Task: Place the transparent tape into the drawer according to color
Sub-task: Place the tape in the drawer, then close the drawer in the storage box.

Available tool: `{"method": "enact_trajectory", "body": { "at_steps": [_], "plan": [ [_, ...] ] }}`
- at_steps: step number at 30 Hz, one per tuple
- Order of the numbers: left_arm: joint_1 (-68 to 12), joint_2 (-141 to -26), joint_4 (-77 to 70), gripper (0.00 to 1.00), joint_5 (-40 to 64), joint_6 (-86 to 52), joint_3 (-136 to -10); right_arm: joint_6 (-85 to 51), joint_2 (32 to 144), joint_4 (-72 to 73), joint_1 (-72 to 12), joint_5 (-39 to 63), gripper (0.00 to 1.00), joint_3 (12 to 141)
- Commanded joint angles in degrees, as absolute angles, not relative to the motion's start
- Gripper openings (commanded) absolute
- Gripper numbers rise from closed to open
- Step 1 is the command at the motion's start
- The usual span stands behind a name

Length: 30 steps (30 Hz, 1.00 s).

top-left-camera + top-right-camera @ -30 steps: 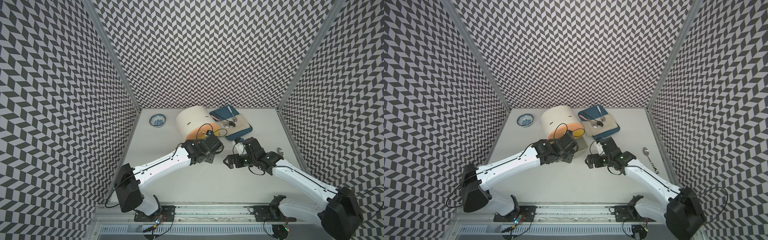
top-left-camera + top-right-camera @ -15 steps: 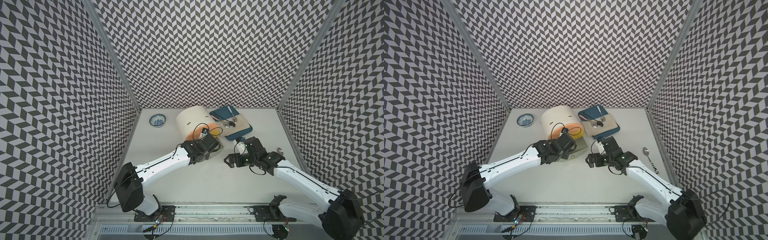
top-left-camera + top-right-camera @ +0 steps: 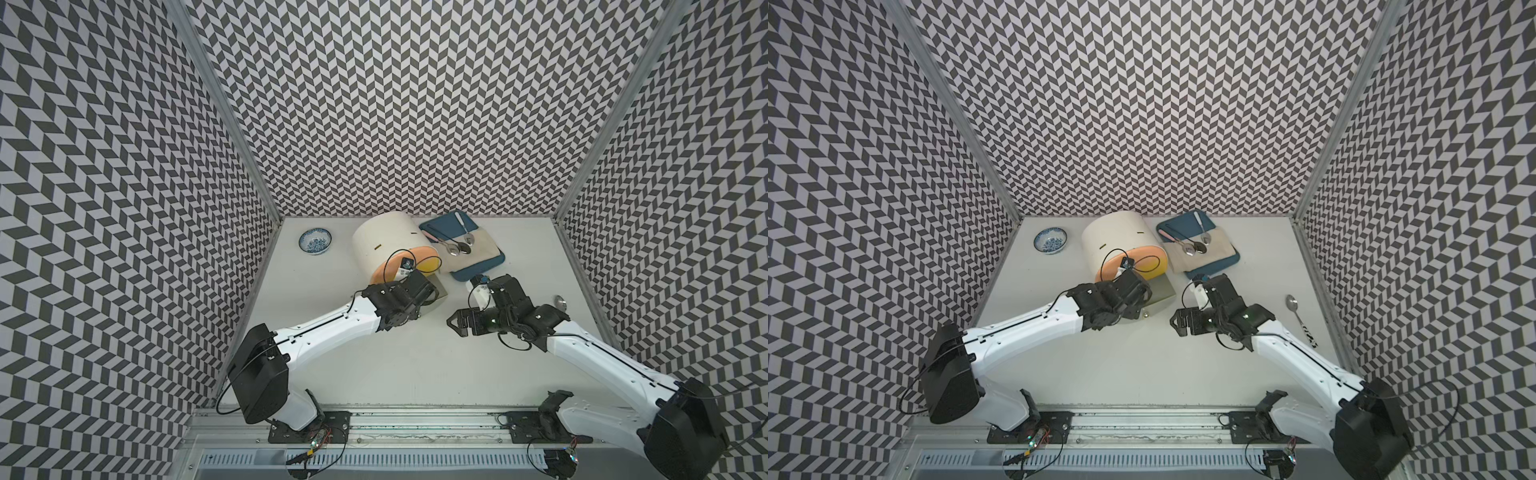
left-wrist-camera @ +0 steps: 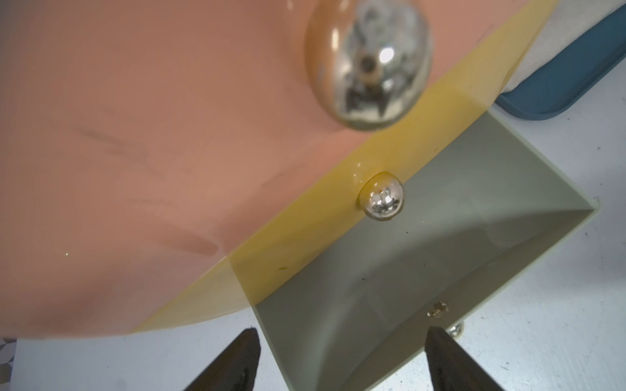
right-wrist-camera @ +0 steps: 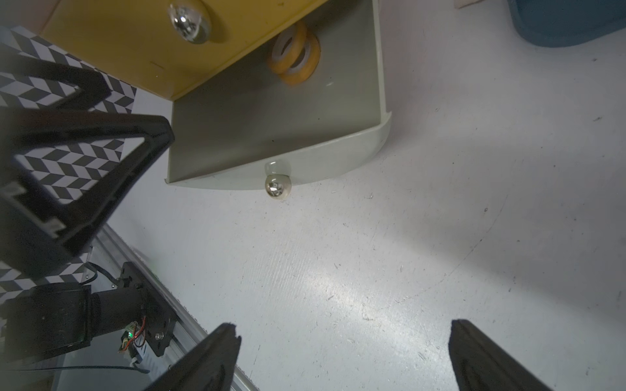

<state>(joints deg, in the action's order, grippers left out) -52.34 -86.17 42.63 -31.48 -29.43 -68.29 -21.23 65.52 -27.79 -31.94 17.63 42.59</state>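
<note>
Two yellow-orange tape rings (image 5: 294, 54) lie flat and overlapping at the far end of the open grey drawer (image 5: 321, 159), partly under the yellow drawer (image 5: 135, 50). The left pincer (image 4: 342, 362), jaws apart and empty, hovers over the grey drawer's near end. The right pincer (image 5: 343, 330), wide open and empty, hangs farther right.

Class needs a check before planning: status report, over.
Left gripper jaws open above grey drawer. Right gripper open, empty. Two yellow tape rings inside; yellow drawer overhangs them.
</note>
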Motion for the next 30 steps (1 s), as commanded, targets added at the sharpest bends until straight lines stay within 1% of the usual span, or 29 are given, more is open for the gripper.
{"method": "enact_trajectory", "body": {
  "at_steps": [1, 7, 9, 12, 15, 17, 20, 24, 26, 29, 30],
  "plan": [
    [-52.03, -81.08, 40.90, 0.85, -29.15, -29.21, -68.52, -21.38, 64.03, -22.48, -31.64, 20.37, 1.00, 40.82],
    [-51.17, -71.83, 38.50, 0.95, -22.35, -28.43, -67.50, -22.36, 63.23, -14.66, -32.02, 21.33, 1.00, 37.76],
    [-49.48, -69.61, 38.28, 0.97, -20.06, -28.11, -68.22, -23.01, 63.30, -11.57, -33.05, 21.02, 1.00, 36.70],
    [-44.83, -67.52, 37.57, 1.00, -14.90, -26.82, -70.01, -23.89, 64.45, -7.82, -35.62, 18.65, 0.98, 36.13],
    [-38.16, -67.76, 35.99, 1.00, -8.23, -24.61, -72.37, -24.68, 66.31, -3.90, -38.89, 15.14, 0.91, 35.74],
    [-33.93, -69.11, 34.87, 1.00, -4.56, -23.25, -74.28, -25.35, 67.92, -0.72, -41.16, 12.51, 0.82, 35.51],
    [-28.98, -72.16, 33.67, 1.00, -0.03, -21.69, -77.48, -25.75, 70.79, 2.92, -44.16, 7.93, 0.72, 35.51],
    [-24.40, -76.88, 33.06, 1.00, 5.55, -20.38, -80.90, -26.10, 75.06, 6.49, -46.14, 4.80, 0.69, 36.07],
    [-23.61, -78.62, 33.13, 1.00, 6.47, -19.79, -81.86, -26.02, 77.08, 7.97, -46.89, 1.56, 0.66, 36.51],
    [-22.47, -80.44, 33.46, 1.00, 7.40, -19.10, -82.32, -25.43, 80.04, 9.23, -47.28, -0.03, 0.61, 37.95],
    [-22.12, -80.90, 33.72, 1.00, 7.46, -18.84, -82.28, -25.43, 80.92, 9.77, -47.36, -0.03, 0.61, 38.40]
  ]
}}
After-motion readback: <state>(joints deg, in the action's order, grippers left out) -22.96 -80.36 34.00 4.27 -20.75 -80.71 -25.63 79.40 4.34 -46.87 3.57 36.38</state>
